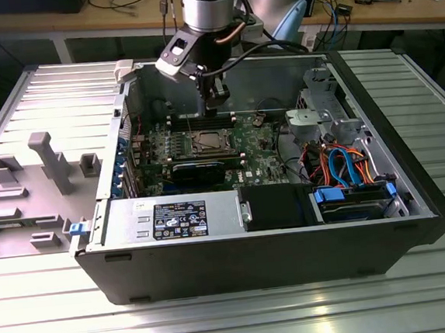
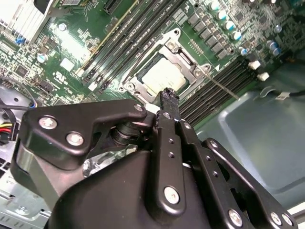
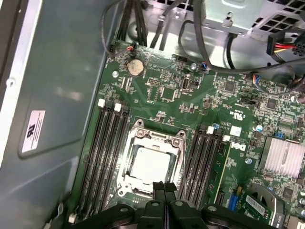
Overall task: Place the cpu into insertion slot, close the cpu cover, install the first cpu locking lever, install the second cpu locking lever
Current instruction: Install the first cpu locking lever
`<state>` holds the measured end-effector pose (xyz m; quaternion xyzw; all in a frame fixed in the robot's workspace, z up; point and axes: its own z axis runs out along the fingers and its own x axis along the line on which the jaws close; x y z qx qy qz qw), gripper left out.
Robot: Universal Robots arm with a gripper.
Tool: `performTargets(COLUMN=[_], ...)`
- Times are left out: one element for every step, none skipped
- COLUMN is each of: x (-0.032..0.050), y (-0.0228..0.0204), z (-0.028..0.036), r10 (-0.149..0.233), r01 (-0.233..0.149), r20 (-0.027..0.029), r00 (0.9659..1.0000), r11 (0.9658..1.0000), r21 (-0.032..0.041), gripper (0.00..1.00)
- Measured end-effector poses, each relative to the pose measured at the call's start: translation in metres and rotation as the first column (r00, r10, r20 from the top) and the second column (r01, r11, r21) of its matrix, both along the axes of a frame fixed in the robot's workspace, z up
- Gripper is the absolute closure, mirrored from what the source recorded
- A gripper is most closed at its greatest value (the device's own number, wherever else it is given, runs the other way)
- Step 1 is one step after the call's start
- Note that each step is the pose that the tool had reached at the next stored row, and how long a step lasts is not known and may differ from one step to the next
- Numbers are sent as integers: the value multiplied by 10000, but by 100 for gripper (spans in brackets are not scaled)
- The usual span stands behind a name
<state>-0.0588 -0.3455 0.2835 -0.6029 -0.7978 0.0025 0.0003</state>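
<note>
My gripper [image 3: 164, 187] hangs with fingers pressed together, empty; the cpu [image 3: 150, 164] sits just ahead of and below its tips; the cpu cover [image 3: 153, 138] lies flat around it.

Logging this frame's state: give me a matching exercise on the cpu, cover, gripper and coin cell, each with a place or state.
1 cpu
2 cover
3 gripper
4 coin cell

a round, silver, on the green board
b shut, above the cpu
c seated, grey top showing
d metal frame lying around the cpu

Pairs: 1-c; 2-d; 3-b; 4-a
</note>
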Motion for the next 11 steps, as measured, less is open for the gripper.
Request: performTargets(x=[-5, -9, -14, -17, -20, -24, -28, -31, -35, -38, -43], y=[-2, -4, -7, -7, -8, -10, -11, -12, -14, -16, -18], z=[0, 1, 0, 0, 0, 0, 0, 0, 1, 1, 0], r10=[109, 203, 332, 446, 569, 684, 831, 955, 1088, 1202, 1350], r01=[-109, -203, -332, -446, -569, -684, -831, -955, -1088, -1202, -1350], r20=[-1, -1, -1, 0, 0, -1, 0, 0, -1, -1, 0], r00=[9999, 9998, 9994, 9990, 9984, 9977, 9965, 9954, 9941, 9927, 9909], r11=[9999, 9998, 9994, 9990, 9984, 9977, 9965, 9954, 9941, 9927, 9909], r21=[-1, -2, -1, -1, -1, -1, -1, -1, -1, -2, -1], gripper=[89, 89, 89, 89, 89, 89, 89, 89, 89, 89, 89])
